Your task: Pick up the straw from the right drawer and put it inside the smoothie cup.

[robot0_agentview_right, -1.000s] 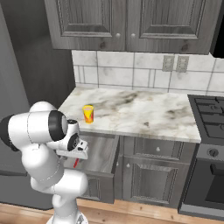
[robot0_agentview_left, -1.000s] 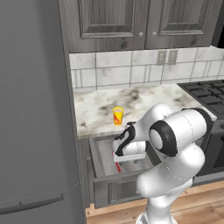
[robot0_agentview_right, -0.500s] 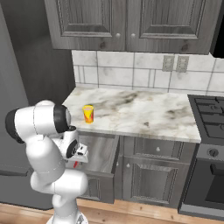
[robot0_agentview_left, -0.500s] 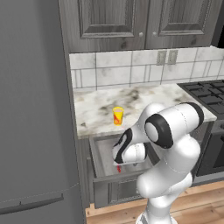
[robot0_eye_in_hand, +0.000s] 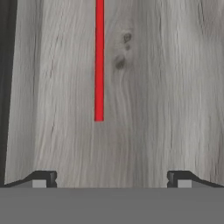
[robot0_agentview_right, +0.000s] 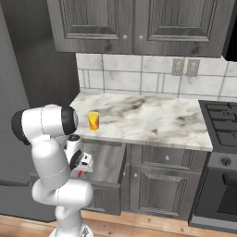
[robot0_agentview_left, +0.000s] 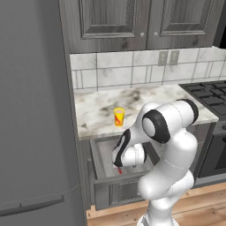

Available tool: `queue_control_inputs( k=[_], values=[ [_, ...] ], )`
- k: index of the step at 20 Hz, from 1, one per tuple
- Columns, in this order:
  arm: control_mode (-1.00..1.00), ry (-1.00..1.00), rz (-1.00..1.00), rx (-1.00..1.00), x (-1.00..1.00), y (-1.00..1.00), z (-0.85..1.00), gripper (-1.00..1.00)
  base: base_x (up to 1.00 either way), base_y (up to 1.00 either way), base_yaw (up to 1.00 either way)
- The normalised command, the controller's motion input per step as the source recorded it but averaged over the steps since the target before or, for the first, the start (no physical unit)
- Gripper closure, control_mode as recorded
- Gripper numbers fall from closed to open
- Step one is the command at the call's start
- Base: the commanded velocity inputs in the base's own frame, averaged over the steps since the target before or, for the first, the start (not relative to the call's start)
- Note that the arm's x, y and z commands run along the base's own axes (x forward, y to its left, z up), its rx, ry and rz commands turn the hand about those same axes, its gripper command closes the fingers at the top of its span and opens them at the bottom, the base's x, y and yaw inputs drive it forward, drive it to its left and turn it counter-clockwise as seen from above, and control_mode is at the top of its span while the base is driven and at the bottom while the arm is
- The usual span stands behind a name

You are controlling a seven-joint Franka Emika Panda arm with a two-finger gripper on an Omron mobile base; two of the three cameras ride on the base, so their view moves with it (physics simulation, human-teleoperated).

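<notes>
The red straw lies flat on the light grey floor of the open left drawer, running straight away from the hand. My gripper hangs open just above the drawer floor. The straw's near end lies ahead of the fingertips, roughly on the gripper's centre line. From the base, the gripper points down into the drawer, with a bit of red straw below it. The yellow smoothie cup stands upright on the marble counter behind the drawer. It is also in the right base view as the cup.
A tall grey fridge stands left of the drawer. The drawer's dark side wall runs close beside the left fingertip. A stove is at the counter's right end, with cabinets overhead.
The arm has bent forward and lowered the hand deeper into the drawer, toward the straw. The jaws have stayed open; the cup and straw have not moved.
</notes>
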Motion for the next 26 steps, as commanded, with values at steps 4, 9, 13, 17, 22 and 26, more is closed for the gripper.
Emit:
queue_control_inputs(
  k=[4,9,13,17,22,26],
  values=[
    [-1.00,0.00,0.00,0.00,0.21,0.00,-0.01,-1.00,0.00,0.00,0.00],
    [-1.00,0.00,0.00,0.00,0.20,0.00,-0.04,-1.00,0.00,0.00,0.00],
    [-1.00,0.00,0.00,0.00,0.16,0.00,-0.08,-1.00,0.00,0.00,0.00],
    [-1.00,0.00,0.00,0.00,0.12,0.00,-0.11,-1.00,0.00,0.00,0.00],
    [-1.00,0.00,0.00,0.00,0.12,0.00,-0.14,-1.00,0.00,0.00,0.00],
    [-1.00,0.00,0.00,0.00,0.13,0.00,-0.15,-1.00,0.00,0.00,0.00]
  ],
)
